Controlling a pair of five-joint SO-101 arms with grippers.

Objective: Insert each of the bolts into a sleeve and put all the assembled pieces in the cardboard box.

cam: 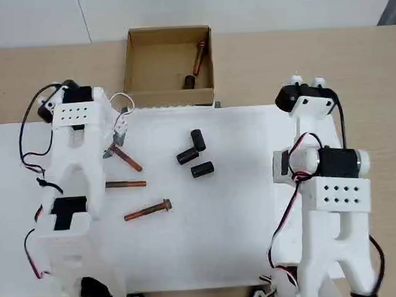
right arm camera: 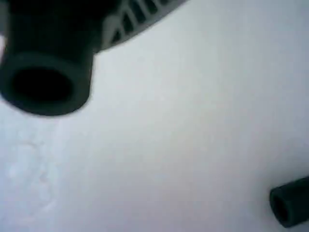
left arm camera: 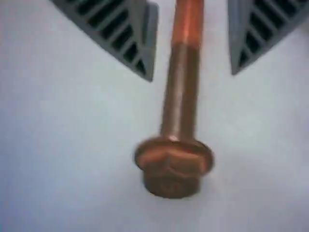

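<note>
Roomiest bit is the white mat (cam: 222,252) on the side nearest the arm bases, bare between the two arms. Mid-mat, a cluster of three sleeves (cam: 188,155) sits on the straight line to the cardboard box (cam: 127,66), with open mat either side. The left side's tight: three bolts (cam: 126,184) lie just beside the left arm (cam: 74,173), and the left gripper (left arm camera: 191,70) straddles one with a gap on each side. The right gripper (cam: 282,163), pinching a held sleeve (right arm camera: 46,72) I think, hangs at the mat's right edge. The box's left half is bare floor.
</note>
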